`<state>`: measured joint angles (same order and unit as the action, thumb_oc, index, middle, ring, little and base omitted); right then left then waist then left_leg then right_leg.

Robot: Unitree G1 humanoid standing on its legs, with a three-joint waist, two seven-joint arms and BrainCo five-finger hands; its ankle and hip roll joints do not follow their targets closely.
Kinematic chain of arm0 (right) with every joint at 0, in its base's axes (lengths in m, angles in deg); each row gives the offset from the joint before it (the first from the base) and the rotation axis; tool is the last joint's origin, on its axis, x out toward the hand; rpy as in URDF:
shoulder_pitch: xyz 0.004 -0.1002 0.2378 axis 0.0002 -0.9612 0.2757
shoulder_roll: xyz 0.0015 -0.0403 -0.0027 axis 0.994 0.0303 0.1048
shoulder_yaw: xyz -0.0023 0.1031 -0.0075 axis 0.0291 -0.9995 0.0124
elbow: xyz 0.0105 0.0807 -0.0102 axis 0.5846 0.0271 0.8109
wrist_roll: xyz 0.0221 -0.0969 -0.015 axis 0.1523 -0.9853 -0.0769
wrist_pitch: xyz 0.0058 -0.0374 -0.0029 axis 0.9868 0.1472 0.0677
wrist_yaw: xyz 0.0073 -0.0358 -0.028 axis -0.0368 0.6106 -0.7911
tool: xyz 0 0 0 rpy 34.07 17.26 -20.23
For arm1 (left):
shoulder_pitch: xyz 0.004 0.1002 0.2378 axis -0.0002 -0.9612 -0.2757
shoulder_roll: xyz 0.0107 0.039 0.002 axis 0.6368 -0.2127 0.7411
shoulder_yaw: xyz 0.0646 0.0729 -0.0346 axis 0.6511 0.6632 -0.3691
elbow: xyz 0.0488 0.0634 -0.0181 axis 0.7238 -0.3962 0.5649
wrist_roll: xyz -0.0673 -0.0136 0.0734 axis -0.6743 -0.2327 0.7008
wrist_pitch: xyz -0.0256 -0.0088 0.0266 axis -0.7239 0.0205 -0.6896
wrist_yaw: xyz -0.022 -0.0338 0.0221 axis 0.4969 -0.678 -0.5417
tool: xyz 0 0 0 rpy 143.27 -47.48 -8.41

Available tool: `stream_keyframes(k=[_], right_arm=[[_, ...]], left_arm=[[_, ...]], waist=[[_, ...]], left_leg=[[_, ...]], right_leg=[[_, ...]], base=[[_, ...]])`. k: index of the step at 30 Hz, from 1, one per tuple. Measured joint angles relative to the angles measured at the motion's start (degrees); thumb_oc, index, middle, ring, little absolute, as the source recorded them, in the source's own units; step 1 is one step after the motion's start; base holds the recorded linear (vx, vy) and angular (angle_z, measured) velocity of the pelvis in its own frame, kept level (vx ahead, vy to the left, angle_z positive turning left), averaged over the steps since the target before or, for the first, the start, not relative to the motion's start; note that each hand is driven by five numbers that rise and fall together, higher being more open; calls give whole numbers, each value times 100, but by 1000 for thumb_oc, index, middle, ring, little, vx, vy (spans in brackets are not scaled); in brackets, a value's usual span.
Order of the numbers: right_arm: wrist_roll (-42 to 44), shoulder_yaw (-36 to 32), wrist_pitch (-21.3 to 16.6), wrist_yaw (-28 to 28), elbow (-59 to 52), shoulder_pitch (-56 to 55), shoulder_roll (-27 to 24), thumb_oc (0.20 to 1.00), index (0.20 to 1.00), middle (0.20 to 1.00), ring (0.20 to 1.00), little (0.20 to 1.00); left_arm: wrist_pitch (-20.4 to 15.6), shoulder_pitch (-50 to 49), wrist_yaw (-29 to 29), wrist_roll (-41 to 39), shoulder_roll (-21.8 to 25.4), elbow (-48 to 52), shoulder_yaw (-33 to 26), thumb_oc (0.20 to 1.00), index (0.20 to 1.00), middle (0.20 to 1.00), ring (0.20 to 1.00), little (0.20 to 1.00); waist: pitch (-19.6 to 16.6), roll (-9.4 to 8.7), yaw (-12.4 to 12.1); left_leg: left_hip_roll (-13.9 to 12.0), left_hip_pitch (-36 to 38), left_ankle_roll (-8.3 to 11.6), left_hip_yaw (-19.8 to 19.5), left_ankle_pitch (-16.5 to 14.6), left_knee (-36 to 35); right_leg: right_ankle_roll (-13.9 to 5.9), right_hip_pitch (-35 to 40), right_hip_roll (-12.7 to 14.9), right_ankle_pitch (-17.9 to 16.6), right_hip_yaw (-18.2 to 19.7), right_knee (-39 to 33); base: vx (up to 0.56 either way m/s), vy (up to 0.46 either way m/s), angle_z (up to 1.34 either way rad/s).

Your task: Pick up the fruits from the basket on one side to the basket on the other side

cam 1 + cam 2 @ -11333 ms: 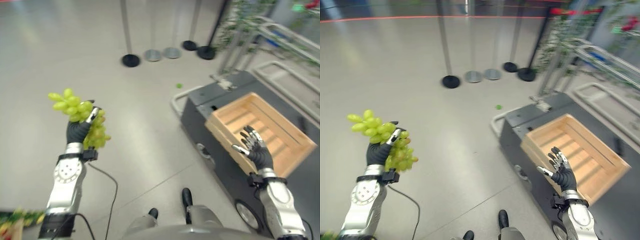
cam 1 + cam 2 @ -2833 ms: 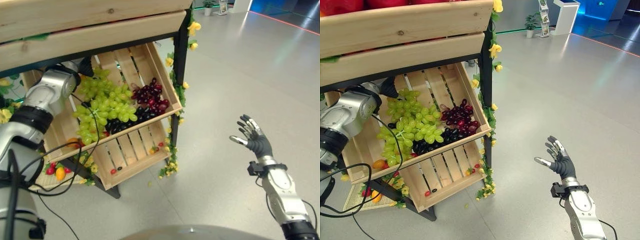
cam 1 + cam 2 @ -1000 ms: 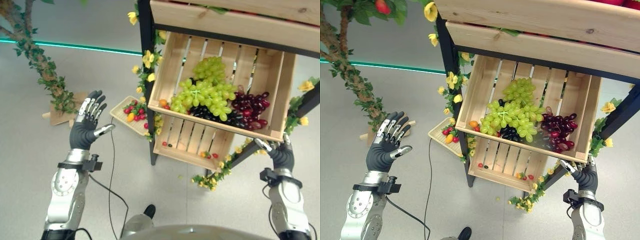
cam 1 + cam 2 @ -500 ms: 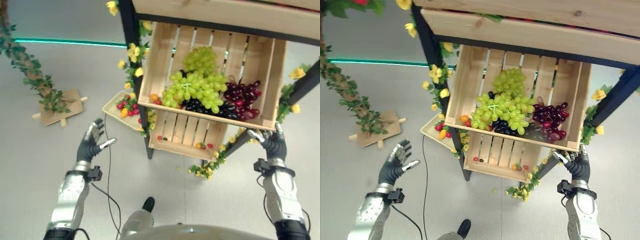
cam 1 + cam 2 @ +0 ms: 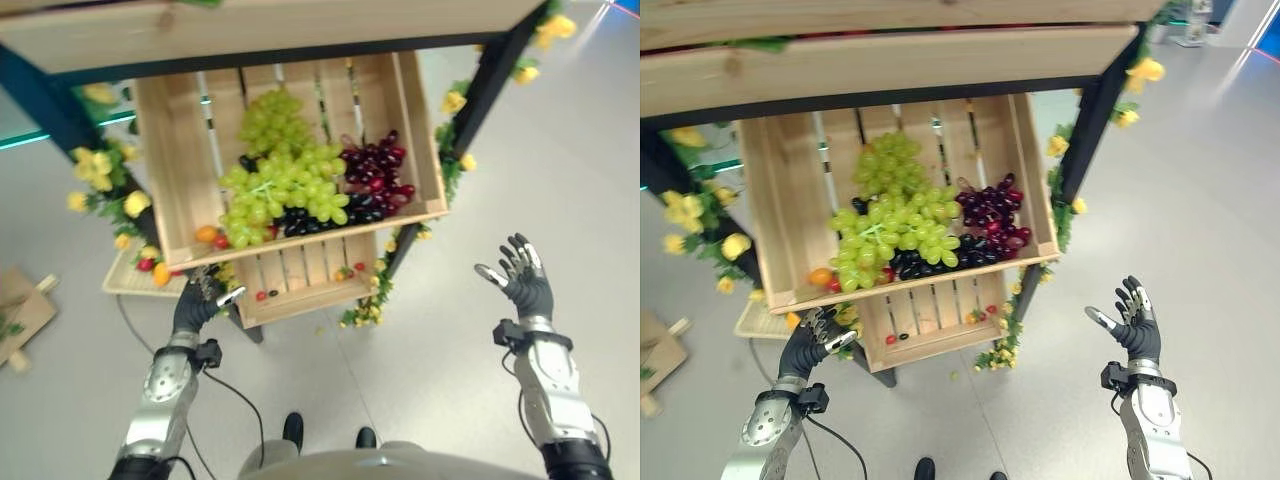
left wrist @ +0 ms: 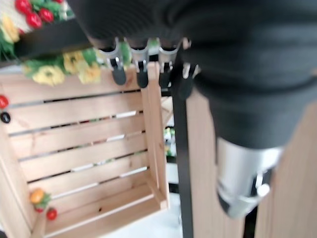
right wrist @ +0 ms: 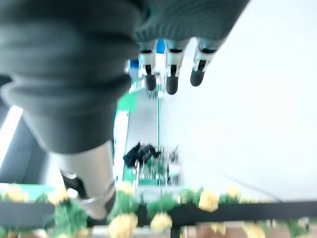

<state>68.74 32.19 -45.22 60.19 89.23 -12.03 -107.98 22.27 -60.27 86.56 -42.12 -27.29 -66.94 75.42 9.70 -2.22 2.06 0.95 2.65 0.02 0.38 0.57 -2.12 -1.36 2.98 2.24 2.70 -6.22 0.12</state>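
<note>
My left hand [image 5: 197, 308], fingers loosely spread and holding nothing, sits just below the front lip of the wooden crate [image 5: 164, 180]. Above it and to its right, inside the crate, lie the green grapes [image 5: 280, 180] beside the dark grapes [image 5: 372, 175]. My right hand [image 5: 523, 281] is raised well off to their right, fingers splayed and empty.

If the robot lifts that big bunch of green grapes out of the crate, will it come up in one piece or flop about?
The green grapes lie as a loose heap of small round berries, so they would probably droop and swing rather than stay stiff. They spill against the dark grapes in the wooden crate, so a few might snag or drop off. Both hands, left and right, are open and empty.
</note>
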Motion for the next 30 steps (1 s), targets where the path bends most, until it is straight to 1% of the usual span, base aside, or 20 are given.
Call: stream_keyframes(k=[5,8,9,10,12,13,14,16,17,18,19,20,21,22,23,25,26,27,28,30], right_arm=[[-178,-79,2,52,2,-30,35,1000,1000,1000,1000,1000],[-239,-203,5,88,-3,-263,57,1000,1000,1000,1000,1000],[-252,-232,4,97,-8,-247,96,1000,1000,1000,1000,1000],[-284,-213,5,100,-5,-108,129,1000,1000,1000,1000,1000],[-302,-221,-4,127,-24,-40,154,1000,1000,1000,1000,1000],[-301,-221,-2,133,-23,-66,166,1000,1000,1000,1000,1000],[-303,-208,1,122,-19,-117,164,1000,1000,1000,1000,1000],[-309,-169,2,96,-25,-264,142,1000,1000,1000,1000,1000],[-313,-158,-1,78,-47,-284,136,1000,1000,1000,1000,1000],[-324,-122,3,78,-81,-216,89,1000,1000,1000,1000,1000],[-335,-98,-1,79,-130,-205,39,1000,1000,1000,1000,1000],[-358,-73,-3,62,-159,-158,44,1000,1000,1000,1000,1000],[-366,0,-2,83,-146,24,-30,1000,1000,1000,1000,1000],[-373,32,-3,82,-152,48,-83,1000,1000,1000,1000,1000],[-386,79,7,80,-105,73,-78,1000,1000,1000,1000,1000],[-374,207,19,67,-158,-11,-204,1000,1000,1000,1000,1000],[-351,199,0,71,-212,17,-314,1000,1000,1000,1000,1000],[-346,132,-2,74,-228,45,-313,1000,1000,1000,1000,1000],[-300,81,-1,84,-275,26,-373,1000,1000,1000,1000,1000],[-223,176,-31,128,-291,183,-447,1000,1000,1000,1000,1000]], left_arm=[[14,-99,149,-21,9,19,-117,1000,1000,1000,1000,1000],[4,-68,197,-4,11,49,-138,1000,1000,1000,1000,1000],[-29,-53,245,8,17,70,-133,1000,1000,1000,1000,1000],[-80,-27,283,50,64,151,-169,1000,1000,1000,1000,1000],[-94,120,343,49,50,145,-214,1000,1000,1000,1000,1000],[-91,126,355,48,32,142,-216,1000,1000,1000,1000,1000],[-119,145,356,51,7,155,-223,1000,1000,1000,1000,1000],[-195,227,349,52,2,291,-223,1000,1000,1000,1000,1000],[-225,247,349,52,24,321,-225,1000,1000,1000,1000,1000],[-246,333,358,50,12,321,-239,1000,1000,1000,1000,1000],[-254,382,354,51,-4,339,-228,1000,1000,1000,1000,1000],[-284,362,358,51,31,420,-238,1000,1000,1000,1000,1000],[-302,406,359,53,1,475,-277,1000,1000,1000,1000,1000],[-307,449,368,54,-46,482,-264,1000,1000,1000,1000,1000],[-310,387,362,61,-133,521,-230,1000,1000,1000,1000,1000],[-356,315,420,61,-161,516,-240,1000,1000,1000,1000,1000],[-363,355,475,61,-138,494,-241,1000,1000,1000,1000,1000],[-348,380,491,61,-136,500,-247,1000,1000,1000,1000,1000],[-332,382,532,61,-141,435,-187,1000,1000,1000,1000,1000],[-343,227,604,59,-195,402,-177,1000,1000,1000,1000,1000]], waist=[[-17,-42,11],[3,-86,273],[19,-118,333],[67,-108,258],[141,-116,298],[141,-117,340],[162,-80,263],[218,25,52],[218,13,1],[203,-42,-148],[195,-56,-178],[171,-114,-234],[184,-46,-390],[185,-20,-408],[179,123,-446],[94,173,-502],[97,179,-441],[158,125,-441],[188,109,-442],[245,260,-526]], left_leg=[[-49,130,-83,708,2,-149],[19,19,-155,898,39,-118],[6,-71,-172,1076,43,-64],[-67,-158,-198,1331,24,-41],[-84,-314,-230,1530,-16,117],[-130,-358,-253,1613,-1,173],[-243,-355,-249,1783,-20,238],[-497,-456,-206,1761,-5,454],[-526,-487,-170,1771,21,495],[-571,-612,-125,1760,55,658],[-561,-683,-91,1765,32,765],[-525,-800,-42,1732,-19,888],[-680,-1015,199,1576,168,971],[-722,-1164,252,1538,196,1064],[-951,-1275,136,1400,300,1146],[-1170,-1424,269,1201,523,1123],[-1317,-1699,406,883,733,1111],[-1369,-1748,376,826,751,1121],[-1424,-1874,341,623,994,1134],[-1634,-1826,339,503,1156,996]], right_leg=[[-135,-326,32,-113,487,155],[-186,-593,85,-267,603,272],[-300,-714,63,-393,773,204],[-698,-902,96,-591,829,65],[-655,-1026,343,-532,298,100],[-679,-1034,446,-447,21,315],[-720,-1092,598,-119,-435,1153],[-887,-918,521,588,-234,2675],[-943,-689,532,743,-179,2617],[-1012,-406,700,1020,-246,2637],[-982,-266,854,1053,-395,2489],[-1033,-75,886,1164,-373,2012],[-771,42,737,1412,-479,1615],[-345,32,602,1433,-449,1373],[-200,33,276,1349,-452,1320],[28,-206,-31,1441,-374,1571],[217,-519,-163,1549,-315,1838],[311,-610,-260,1603,-313,1975],[462,-827,-406,1676,-378,2226],[649,-890,-703,1688,-467,2428]], base=[[-107,139,-73],[-262,107,-43],[-228,48,-115],[-151,41,-140],[-227,62,-106],[-270,12,-61],[-187,-7,-47],[-213,-213,-35],[-181,-238,-8],[-180,-214,-9],[-191,-221,-17],[-300,-344,-26],[-294,-356,-21],[-418,-524,1],[-462,-555,8],[-393,-406,16],[-273,-240,31],[-391,-369,46],[-258,-254,23],[-333,-421,9]])
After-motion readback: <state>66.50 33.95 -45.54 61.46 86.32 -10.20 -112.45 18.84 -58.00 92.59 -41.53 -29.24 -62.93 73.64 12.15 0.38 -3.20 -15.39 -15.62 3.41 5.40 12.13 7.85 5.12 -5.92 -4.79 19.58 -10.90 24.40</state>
